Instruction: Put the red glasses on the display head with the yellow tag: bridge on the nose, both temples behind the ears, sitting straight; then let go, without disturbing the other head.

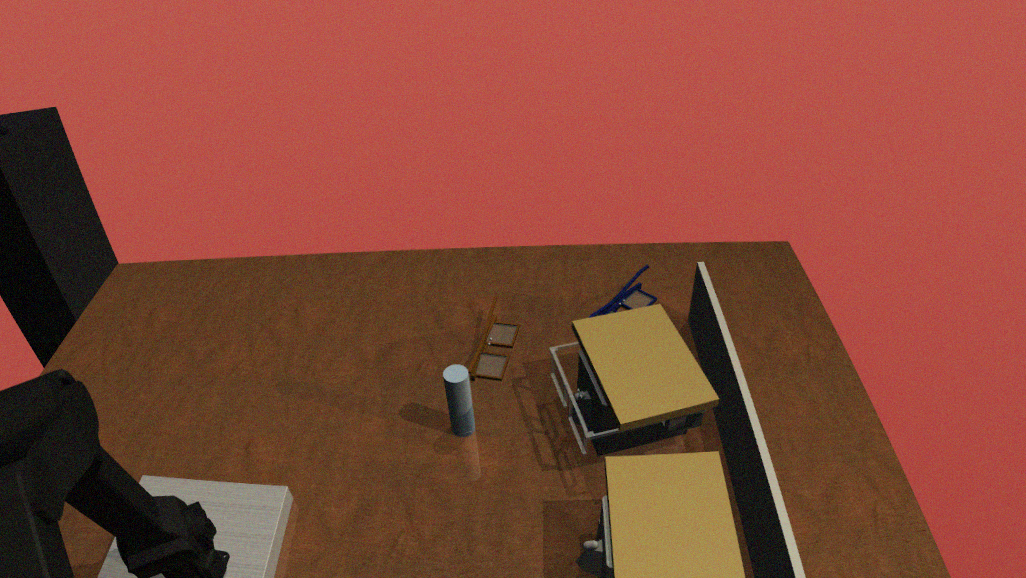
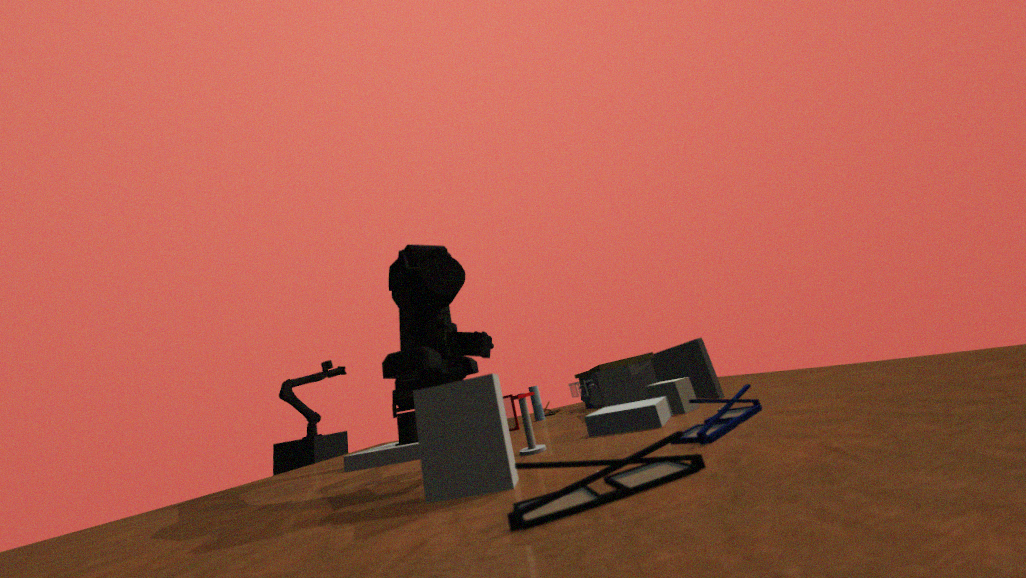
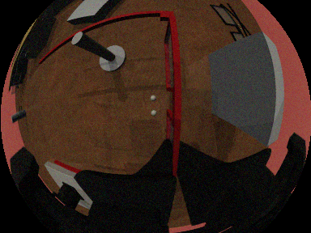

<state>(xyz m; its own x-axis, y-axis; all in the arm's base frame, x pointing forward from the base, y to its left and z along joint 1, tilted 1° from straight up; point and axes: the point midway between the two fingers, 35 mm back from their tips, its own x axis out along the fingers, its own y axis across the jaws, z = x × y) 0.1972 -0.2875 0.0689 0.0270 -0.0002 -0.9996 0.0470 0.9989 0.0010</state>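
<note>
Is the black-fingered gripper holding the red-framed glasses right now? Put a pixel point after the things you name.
Yes: the wrist view shows the red-framed glasses (image 2: pixel 514 412) (image 3: pixel 176 93) with their frame pinched between the black fingertips of the gripper (image 3: pixel 170 144).

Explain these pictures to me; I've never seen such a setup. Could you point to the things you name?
The machine is a single black robot arm (image 1: pixel 43 445) (image 2: pixel 425 315). One picture looks down on the brown table (image 1: pixel 287 308) (image 2: pixel 861 445) (image 3: pixel 134 141); another looks across it from low down; the round one comes from the arm's wrist.

The end effector (image 3: pixel 170 144) is closed on red glasses (image 3: pixel 176 81) (image 2: pixel 526 394), seen from close up in the wrist picture.

Lying on the table are blue glasses (image 1: pixel 622 301) (image 2: pixel 730 423), orange-brown glasses (image 1: pixel 486 344) and black glasses (image 2: pixel 617 482) (image 3: pixel 239 25). A bluish cylinder (image 1: pixel 459 402) stands upright.
</note>
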